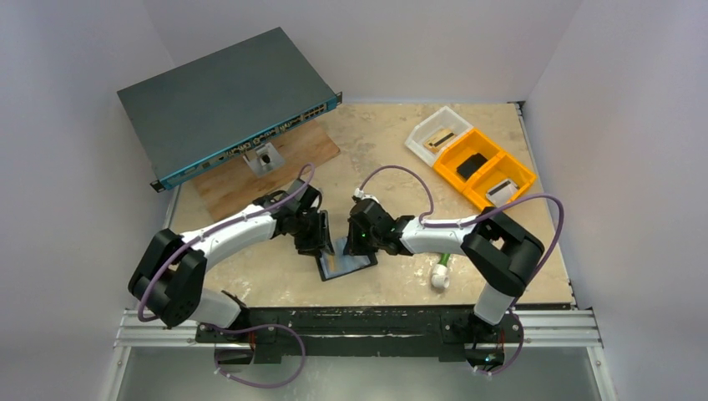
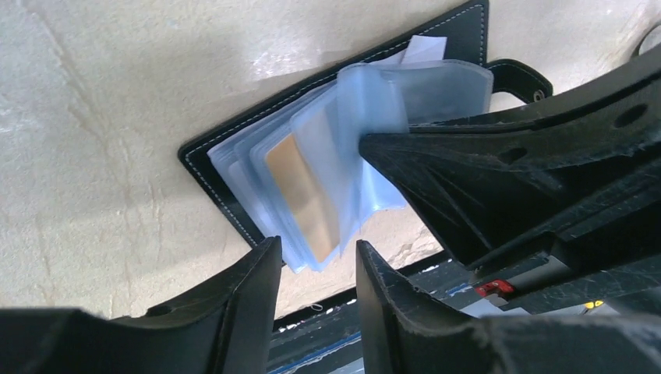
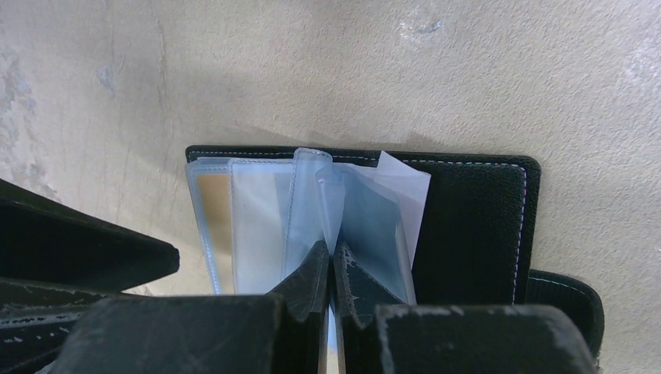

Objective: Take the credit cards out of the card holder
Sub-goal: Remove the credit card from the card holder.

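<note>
The card holder (image 3: 475, 226) lies open right under both pincers. The right pincer (image 3: 331, 261) is pinched shut on a floppy plastic sleeve (image 3: 308, 202). The left pincer (image 2: 316, 265) is half wide, with the credit cards (image 2: 300, 195) just ahead of its tips (they look thin, stiff and slippery, so pinch an edge).

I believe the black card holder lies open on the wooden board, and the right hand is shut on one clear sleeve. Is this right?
Not fully. The card holder lies open on the beige table top, not on the wooden board, which is farther back to the left. The top external view shows this. The right hand is indeed shut on one clear sleeve.
</note>
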Robot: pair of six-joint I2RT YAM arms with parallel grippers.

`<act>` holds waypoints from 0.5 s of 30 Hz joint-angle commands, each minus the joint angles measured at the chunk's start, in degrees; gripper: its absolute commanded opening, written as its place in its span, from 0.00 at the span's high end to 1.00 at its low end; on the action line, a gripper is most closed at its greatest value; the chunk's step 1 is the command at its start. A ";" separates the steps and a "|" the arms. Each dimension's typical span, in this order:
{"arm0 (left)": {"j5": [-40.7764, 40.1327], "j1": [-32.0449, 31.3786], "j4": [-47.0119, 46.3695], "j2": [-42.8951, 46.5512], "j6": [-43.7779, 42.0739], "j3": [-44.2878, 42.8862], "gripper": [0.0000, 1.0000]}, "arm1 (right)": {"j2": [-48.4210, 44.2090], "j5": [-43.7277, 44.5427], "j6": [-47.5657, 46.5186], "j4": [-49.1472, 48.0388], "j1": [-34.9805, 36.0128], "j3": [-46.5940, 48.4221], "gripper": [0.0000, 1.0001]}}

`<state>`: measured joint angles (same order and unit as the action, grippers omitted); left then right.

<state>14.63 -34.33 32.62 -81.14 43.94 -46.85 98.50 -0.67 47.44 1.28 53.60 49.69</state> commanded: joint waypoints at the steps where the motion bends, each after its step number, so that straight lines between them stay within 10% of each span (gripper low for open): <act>1: 0.56 -1.17 -1.95 -0.63 0.35 -3.39 0.62 | 1.50 -1.59 1.03 2.18 0.10 -2.52 1.00; 15: 3.05 -1.55 -6.48 -6.28 -0.29 -3.26 0.65 | 1.72 -2.40 1.93 0.55 -0.18 -3.81 1.00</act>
<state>15.40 -35.70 29.91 -86.06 43.92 -49.08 98.50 -2.59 49.17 -1.43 52.93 48.23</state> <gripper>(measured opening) 0.352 0.005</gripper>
